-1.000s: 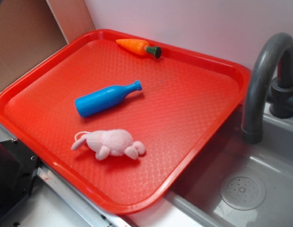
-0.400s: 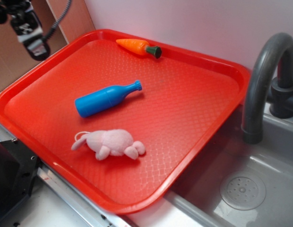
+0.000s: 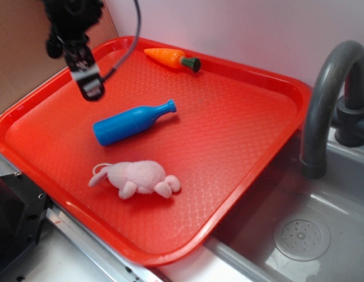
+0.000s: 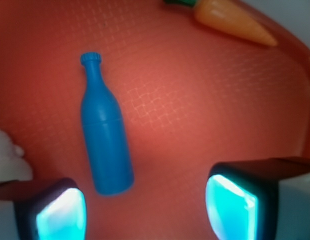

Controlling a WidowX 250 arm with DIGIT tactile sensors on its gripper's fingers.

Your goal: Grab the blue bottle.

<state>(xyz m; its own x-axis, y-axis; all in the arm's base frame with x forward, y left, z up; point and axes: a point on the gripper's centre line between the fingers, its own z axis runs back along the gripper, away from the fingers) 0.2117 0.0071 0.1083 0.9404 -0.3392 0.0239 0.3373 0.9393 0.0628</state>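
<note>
Blue bottle point(image 3: 132, 123) lies on red tray point(image 3: 241, 147) with carrot point(image 3: 172, 59), bunny point(image 3: 138, 178).

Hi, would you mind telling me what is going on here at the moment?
A robot arm is going for the blue bottle, which lies on its side on the red tray, between a toy carrot and a pink plush bunny. The gripper hangs above the tray's far left part, open and empty. In the wrist view the bottle's base sits near one of the fingers, nothing gripped yet.
</note>
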